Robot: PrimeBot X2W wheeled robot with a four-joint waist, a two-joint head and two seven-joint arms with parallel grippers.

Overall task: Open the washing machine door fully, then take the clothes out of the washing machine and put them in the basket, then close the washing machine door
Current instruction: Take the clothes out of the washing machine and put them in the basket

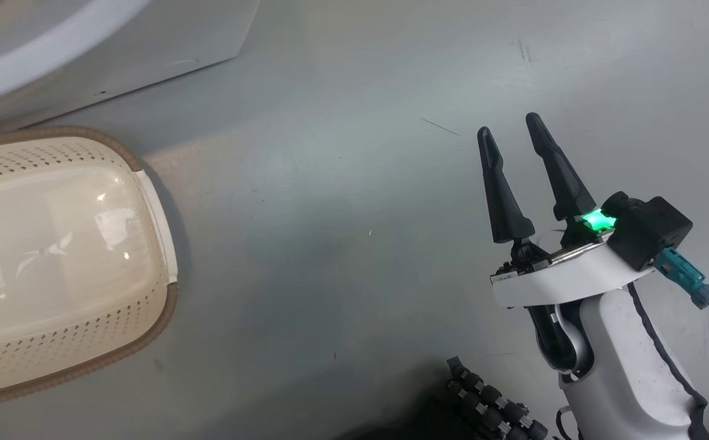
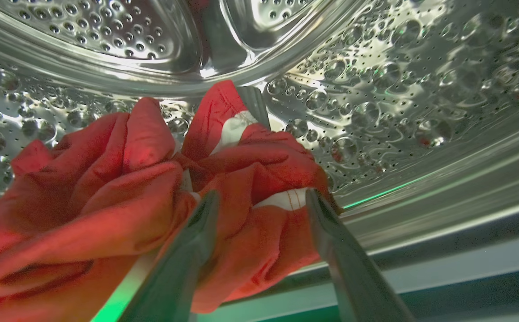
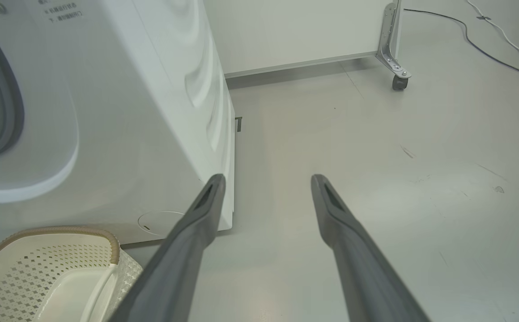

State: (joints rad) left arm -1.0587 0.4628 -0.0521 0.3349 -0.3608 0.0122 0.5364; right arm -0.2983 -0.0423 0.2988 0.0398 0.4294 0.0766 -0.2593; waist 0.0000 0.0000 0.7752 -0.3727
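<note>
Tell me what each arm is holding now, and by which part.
Nothing is held. The left fingers stand open in the drum, with a fold of the red clothes between them, not pinched. The right fingers are open above the floor.

We note the clothes (image 2: 107, 201) bright red with white panels; the drum (image 2: 398, 89) silver, dimpled and perforated; the basket (image 1: 55, 351) cream, dotted with holes, brown-rimmed; the washing machine (image 3: 129, 112) white; the floor (image 1: 360, 183) grey.
</note>
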